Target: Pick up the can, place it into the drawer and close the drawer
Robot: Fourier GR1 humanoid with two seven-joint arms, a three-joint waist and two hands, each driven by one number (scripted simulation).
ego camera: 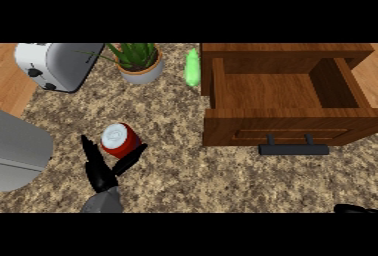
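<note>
A red can (120, 140) with a silver top stands on the speckled counter, left of centre. My left hand (102, 172) comes up from below it, fingers straight along the can's left side and thumb spread toward its lower right, so the can's base sits in the gap. The fingers are not curled round it. The wooden drawer (221, 87) is pulled open at the upper right and nothing shows inside it; its black handle (293, 149) faces me. Only a black sliver of my right hand (355, 209) shows at the lower right edge.
A silver toaster (53, 65) stands at the back left, with a potted plant (139, 64) beside it. A green object (193, 67) lies just left of the drawer cabinet. A large grey appliance (21, 150) fills the left edge.
</note>
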